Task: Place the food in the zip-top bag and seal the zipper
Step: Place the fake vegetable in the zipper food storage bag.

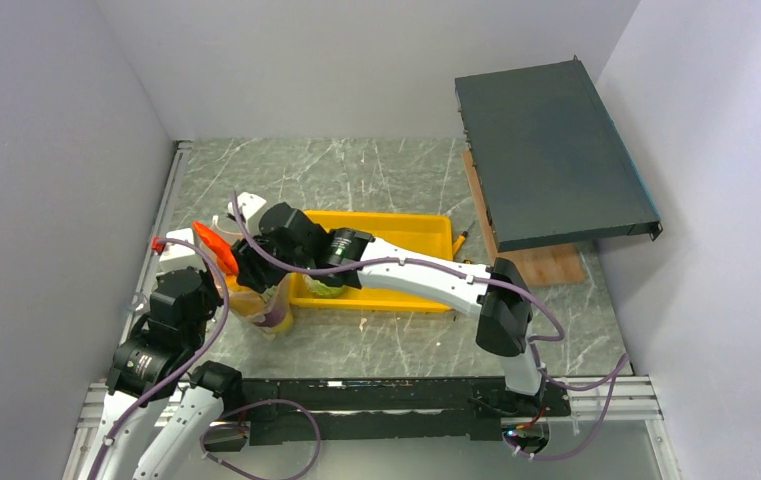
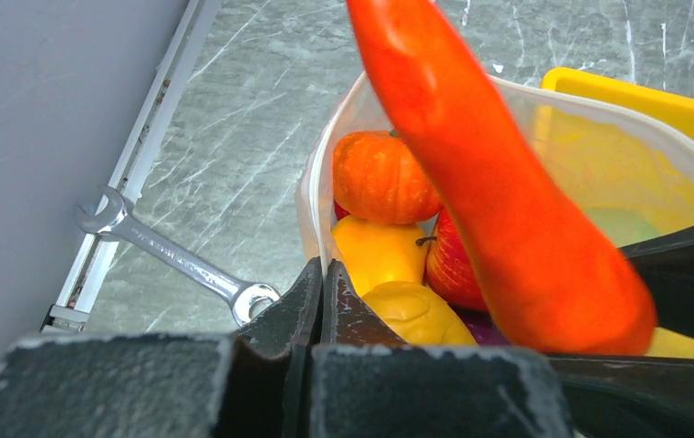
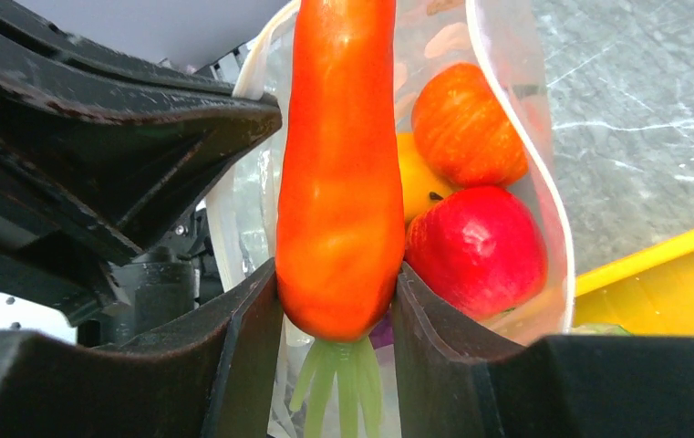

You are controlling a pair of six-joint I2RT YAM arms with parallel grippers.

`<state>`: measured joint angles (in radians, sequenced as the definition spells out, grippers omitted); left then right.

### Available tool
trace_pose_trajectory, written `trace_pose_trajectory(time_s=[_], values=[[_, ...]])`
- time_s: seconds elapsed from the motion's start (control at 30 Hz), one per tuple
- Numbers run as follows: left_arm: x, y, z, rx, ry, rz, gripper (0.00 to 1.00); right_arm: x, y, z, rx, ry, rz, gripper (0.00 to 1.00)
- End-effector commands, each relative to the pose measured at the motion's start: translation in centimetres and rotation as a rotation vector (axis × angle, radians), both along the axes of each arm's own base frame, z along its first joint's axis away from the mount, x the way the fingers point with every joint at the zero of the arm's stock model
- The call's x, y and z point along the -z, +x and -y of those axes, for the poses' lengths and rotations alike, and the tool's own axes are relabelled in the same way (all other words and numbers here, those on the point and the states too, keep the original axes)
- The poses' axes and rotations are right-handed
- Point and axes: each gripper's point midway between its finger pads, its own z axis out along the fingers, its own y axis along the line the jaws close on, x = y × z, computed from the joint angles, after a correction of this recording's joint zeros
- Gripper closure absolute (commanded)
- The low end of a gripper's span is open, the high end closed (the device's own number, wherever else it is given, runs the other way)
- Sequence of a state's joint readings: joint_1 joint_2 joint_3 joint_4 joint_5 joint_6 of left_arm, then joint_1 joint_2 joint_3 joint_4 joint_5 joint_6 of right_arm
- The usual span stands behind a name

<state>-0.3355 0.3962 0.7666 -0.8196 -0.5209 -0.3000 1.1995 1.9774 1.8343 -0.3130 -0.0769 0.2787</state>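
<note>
At the near left, the left gripper (image 2: 322, 294) is pinching the rim of the zip-top bag (image 2: 312, 196), its fingers pressed together. The bag is standing on the grey table (image 1: 376, 170) with the zipper (image 3: 530, 137) gaping open and a wrench (image 2: 174, 255) lying to its left. Inside the bag, the orange pumpkin (image 2: 381, 178), yellow pepper (image 2: 375, 251) and red apple (image 3: 475, 251) are sitting piled together, while the right gripper (image 3: 338, 301) is clamping the carrot (image 3: 338, 173) by its thick end over the mouth. Farther right, the yellow tray (image 1: 396, 225) is lying just beside the bag, with a dark panel (image 1: 551, 150) resting at the far right.
</note>
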Motion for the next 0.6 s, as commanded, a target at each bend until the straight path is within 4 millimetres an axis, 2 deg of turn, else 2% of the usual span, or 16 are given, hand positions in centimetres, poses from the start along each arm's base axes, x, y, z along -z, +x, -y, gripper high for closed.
trace_pose_trajectory(time_s=[0.0,0.03,0.17,0.23,0.43,0.57], values=[[-0.9,0.4,-0.1,-0.004,0.001,0.039,1.00,-3.0,0.1,0.6,0.026,-0.025,0.014,0.81],[-0.9,0.4,0.0,-0.002,0.001,0.036,1.00,-2.8,0.1,0.7,0.029,-0.039,0.006,0.79],[-0.9,0.3,-0.1,-0.007,0.000,0.037,1.00,-2.4,0.0,0.9,0.039,-0.051,-0.011,0.54],[-0.9,0.3,-0.1,-0.005,0.000,0.040,1.00,-2.9,0.0,1.0,0.044,-0.050,-0.011,0.45],[-0.9,0.2,-0.1,-0.010,-0.003,0.036,1.00,-3.1,0.4,1.0,0.054,-0.058,0.010,0.28],[-0.9,0.2,-0.1,-0.007,-0.002,0.038,1.00,-4.5,0.8,0.6,0.057,-0.029,0.032,0.26]])
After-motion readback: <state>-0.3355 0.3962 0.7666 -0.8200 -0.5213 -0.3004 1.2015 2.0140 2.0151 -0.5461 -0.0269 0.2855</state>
